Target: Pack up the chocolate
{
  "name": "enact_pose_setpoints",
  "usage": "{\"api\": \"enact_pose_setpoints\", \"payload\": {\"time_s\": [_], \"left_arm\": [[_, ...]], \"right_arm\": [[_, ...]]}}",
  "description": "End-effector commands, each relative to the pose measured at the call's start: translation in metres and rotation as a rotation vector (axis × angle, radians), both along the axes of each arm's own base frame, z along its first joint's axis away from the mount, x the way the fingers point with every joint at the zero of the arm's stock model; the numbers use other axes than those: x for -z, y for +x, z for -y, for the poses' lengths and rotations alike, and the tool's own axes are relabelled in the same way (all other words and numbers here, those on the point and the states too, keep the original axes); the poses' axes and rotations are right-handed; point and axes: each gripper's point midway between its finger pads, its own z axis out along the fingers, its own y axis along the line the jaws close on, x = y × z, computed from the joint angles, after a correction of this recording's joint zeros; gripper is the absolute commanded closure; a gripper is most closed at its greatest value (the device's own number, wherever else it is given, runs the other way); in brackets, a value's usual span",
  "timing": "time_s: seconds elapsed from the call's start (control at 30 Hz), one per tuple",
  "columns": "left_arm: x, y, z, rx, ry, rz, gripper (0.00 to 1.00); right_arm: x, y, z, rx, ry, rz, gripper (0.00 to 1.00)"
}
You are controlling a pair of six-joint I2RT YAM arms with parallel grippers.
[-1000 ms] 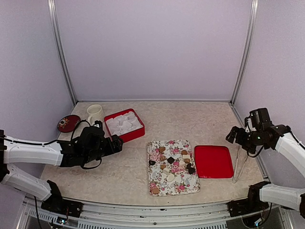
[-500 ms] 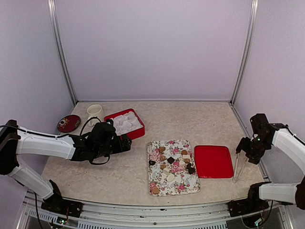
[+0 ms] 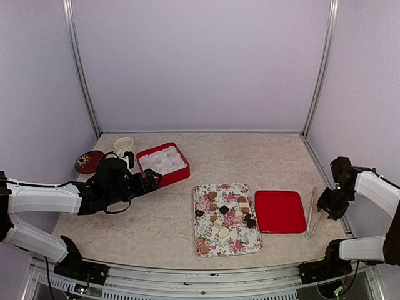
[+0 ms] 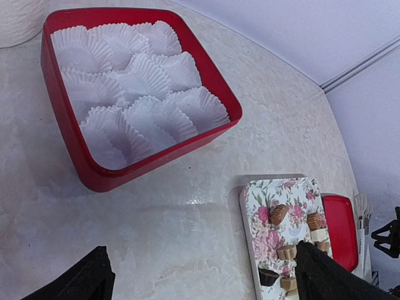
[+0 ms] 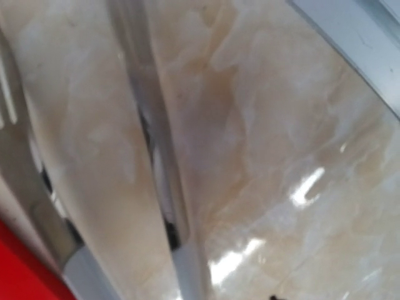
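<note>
Two red things near chocolate (image 3: 224, 210): box (image 3: 174, 178), lid (image 3: 279, 211).

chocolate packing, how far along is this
Done: only the lid is off, lying beside the tray. The paper liners in the red box are all empty. In hand: the right fingers are down at the tongs, grip unclear; the left fingers hover open by the box. Left: every chocolate on the tray, then presumably the lid.
</note>
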Motion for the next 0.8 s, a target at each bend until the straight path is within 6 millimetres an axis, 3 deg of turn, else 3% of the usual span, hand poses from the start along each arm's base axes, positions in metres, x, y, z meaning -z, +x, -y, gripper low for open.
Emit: {"api": "enact_pose_setpoints", "payload": {"time_s": [0.0,0.33,0.47,0.6,0.77], "left_arm": [[-0.011,0.001,0.001,0.016,-0.039,0.036,0.01],[-0.012,0.006,-0.006,-0.005,-0.048,0.042,0.01],[-0.016,0.007,-0.008,-0.002,-0.065,0.057,0.01],[-0.017,0.008,-0.009,-0.008,-0.077,0.061,0.01],[-0.023,0.006,-0.009,0.0,-0.094,0.072,0.01]], "right_arm": [[0.006,0.006,0.01,0.033,-0.029,0.013,0.56],[0.03,0.015,0.021,0.036,-0.081,-0.03,0.66],[0.032,0.015,0.023,0.042,-0.086,-0.033,0.8],[0.021,0.016,0.027,0.062,-0.108,-0.01,1.0],[-0.009,0.022,0.029,0.083,-0.115,0.062,1.0]]}}
